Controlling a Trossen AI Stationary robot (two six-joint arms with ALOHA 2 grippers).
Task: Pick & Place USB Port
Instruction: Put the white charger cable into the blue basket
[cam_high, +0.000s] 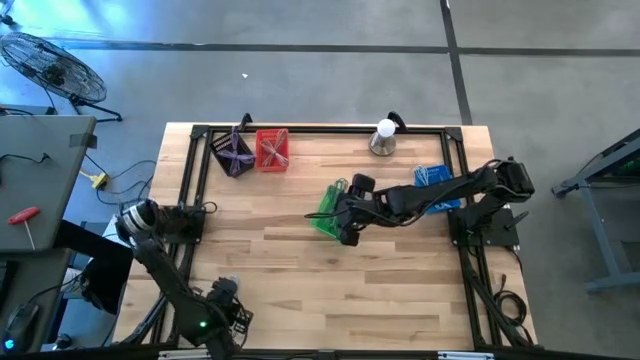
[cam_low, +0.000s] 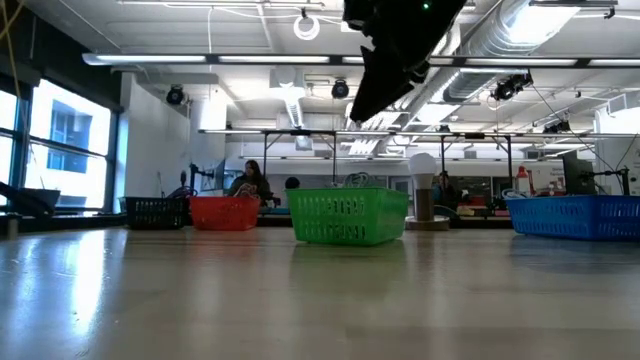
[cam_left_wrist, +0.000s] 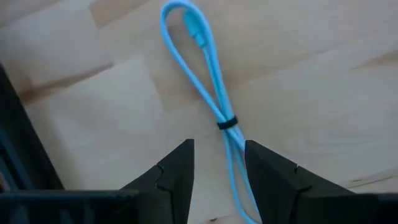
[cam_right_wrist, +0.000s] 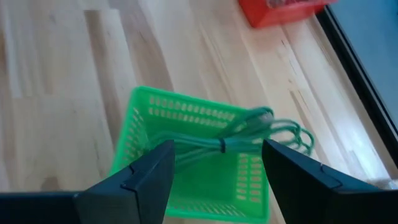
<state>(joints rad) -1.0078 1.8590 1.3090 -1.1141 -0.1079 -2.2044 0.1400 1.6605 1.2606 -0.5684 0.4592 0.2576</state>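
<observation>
Since colours seem matched to baskets, the right gripper (cam_right_wrist: 214, 180) hangs partly open, empty, over the green basket (cam_right_wrist: 186, 162) holding the green cable (cam_right_wrist: 249, 134), while the left gripper (cam_left_wrist: 217, 180), half open, straddles the blue cable (cam_left_wrist: 205, 81) near-left without visibly gripping.

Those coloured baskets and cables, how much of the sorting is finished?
Looks done: a green cable lies in the green basket, draped over its rim, with the right pincer open above it. In hand: the left pincer has its fingers either side of a blue cable lying on the table; I cannot tell if it grips. Left: carrying that cable to a basket, probably the blue basket.
</observation>
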